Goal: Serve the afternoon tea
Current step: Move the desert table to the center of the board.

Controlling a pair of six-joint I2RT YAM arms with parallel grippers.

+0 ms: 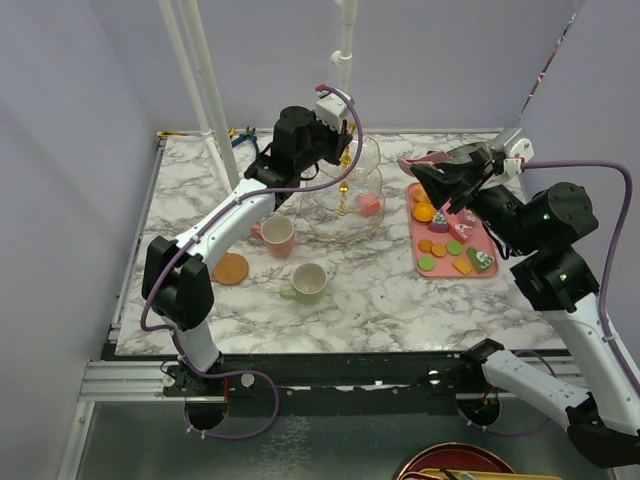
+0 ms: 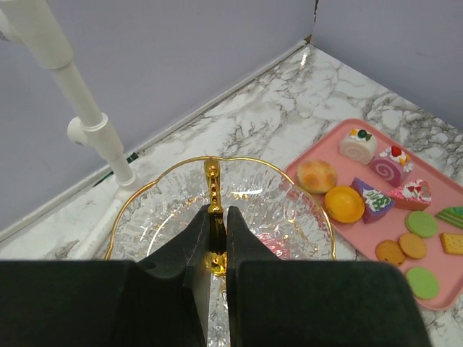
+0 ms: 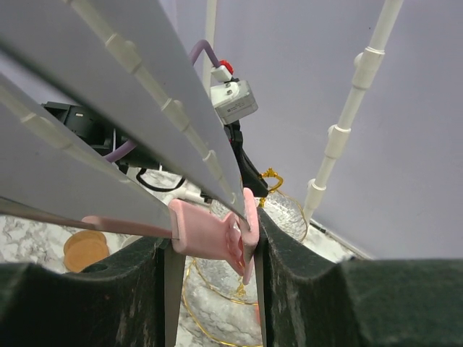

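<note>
The clear glass tier stand [image 1: 330, 215] stands at the back centre with a pink cake [image 1: 368, 205] on a tier. My left gripper [image 1: 338, 152] is over it, shut on the gold stem [image 2: 211, 181], with the top glass plate [image 2: 289, 210] below its fingers. My right gripper [image 1: 447, 180] hovers over the far end of the pink tray [image 1: 450, 262], shut on pink-and-grey tongs [image 3: 210, 231]. An orange macaron [image 1: 424, 212] lies just below it. A pink mug [image 1: 277, 235], a pale-green mug [image 1: 308, 283] and a brown coaster [image 1: 230, 268] sit on the marble in front of the stand.
The pink tray holds several macarons and cakes [image 2: 376, 199]. White poles [image 1: 205, 90] rise at the back left and at the back centre [image 1: 345, 40]. Purple walls close in the back and the sides. A red bowl [image 1: 455, 465] lies below the table's near edge.
</note>
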